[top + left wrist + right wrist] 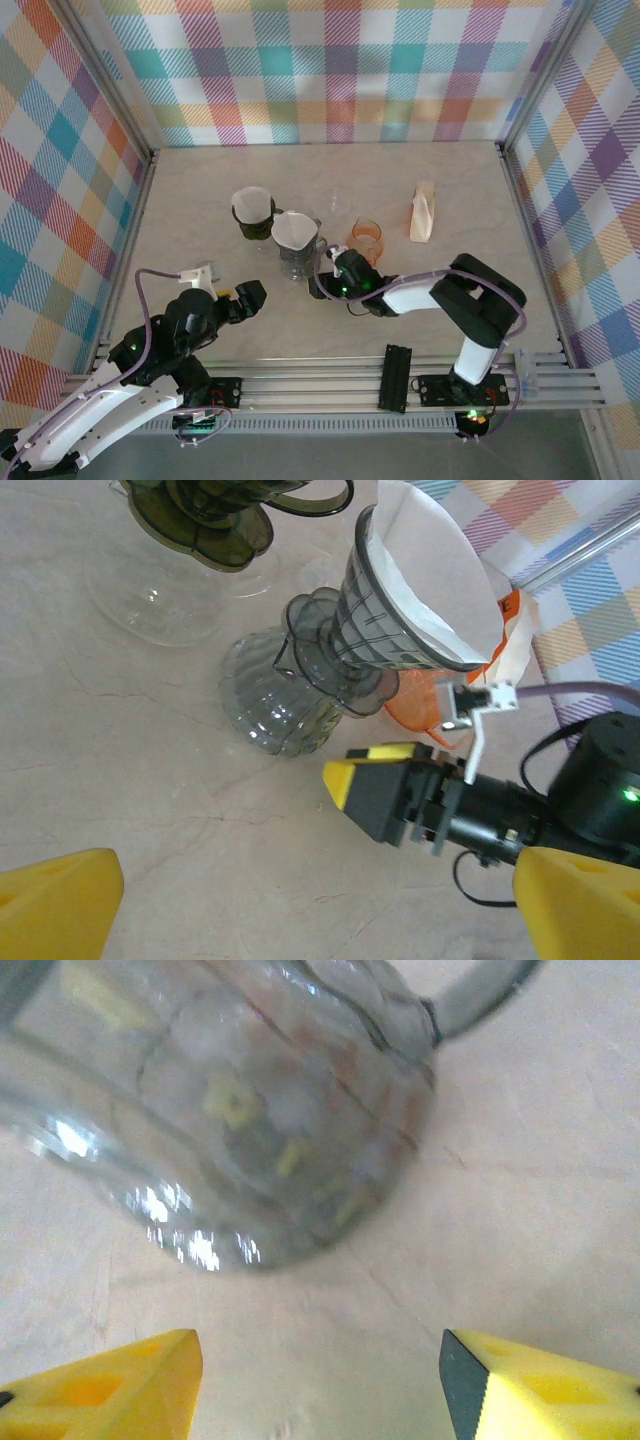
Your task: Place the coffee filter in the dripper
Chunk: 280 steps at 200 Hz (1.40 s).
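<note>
Near the middle of the top view, the coffee filter (292,229) sits opened out inside the grey dripper (303,245). The dripper stands upright on a glass jug (298,264). From the left wrist view, the white filter (430,580) lines the dripper's (365,620) cone and rises a little above its rim. The ribbed jug (275,705) is underneath, resting on the marbled table (130,780).

Just to the upper left of it stands a dark dripper (256,222) that carries a second filter (250,203). To its right is an orange dripper (366,236), and farther right, well apart, a pale holder (423,212) stands on the table (434,327).

The right gripper (322,287) is low on the table just beside the jug, at its lower right in the top view. In the right wrist view its yellow fingers (110,1390) are spread apart at the bottom corners, with bare tabletop between them and the jug (250,1110) close ahead. They grasp nothing.

The left gripper (250,293) is at the lower left of the jug, a little way off. In the left wrist view its two yellow fingers (50,900) stand wide in the bottom corners, released and empty. One yellow-tipped finger (365,780) of the right gripper points toward the jug's base from the right.
</note>
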### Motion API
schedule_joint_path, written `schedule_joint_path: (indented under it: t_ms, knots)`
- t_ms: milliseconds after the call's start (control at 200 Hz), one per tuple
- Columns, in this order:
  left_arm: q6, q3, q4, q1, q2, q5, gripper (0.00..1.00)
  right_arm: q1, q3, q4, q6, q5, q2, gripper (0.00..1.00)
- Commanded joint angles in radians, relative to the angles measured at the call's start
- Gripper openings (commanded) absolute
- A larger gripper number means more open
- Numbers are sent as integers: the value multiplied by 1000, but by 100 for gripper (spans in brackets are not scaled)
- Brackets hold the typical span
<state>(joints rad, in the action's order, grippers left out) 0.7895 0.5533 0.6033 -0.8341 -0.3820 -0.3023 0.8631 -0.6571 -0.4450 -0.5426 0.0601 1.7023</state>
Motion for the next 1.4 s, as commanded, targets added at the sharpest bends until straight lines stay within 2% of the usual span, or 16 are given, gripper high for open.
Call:
schedule_joint_path:
  t_ms: [0,105,285,455,620,810,1060,1395]
  knots:
    - [1,-7,7,8,-3,-23,100,7,47,86,-48,13,-126,69]
    - [6,-24,-14,9,-19,-17,100,8,63,220,-72,66,-258,72]
    - [14,-51,-52,8,-59,9,100,0,-20,565,-91,228,-430,76]
    - [14,-67,-77,8,-70,24,100,-124,-135,738,-61,256,-443,77]
    - [15,-72,-69,8,-66,24,100,-270,-217,735,-23,202,-374,77]
    - [21,-81,-65,9,-60,28,100,-381,-329,742,-6,133,-220,69]
    - [20,-81,-62,9,-57,19,100,-418,-424,752,3,87,-80,60]
    - [18,-85,-50,8,-48,5,100,-417,-434,794,25,78,-29,35]
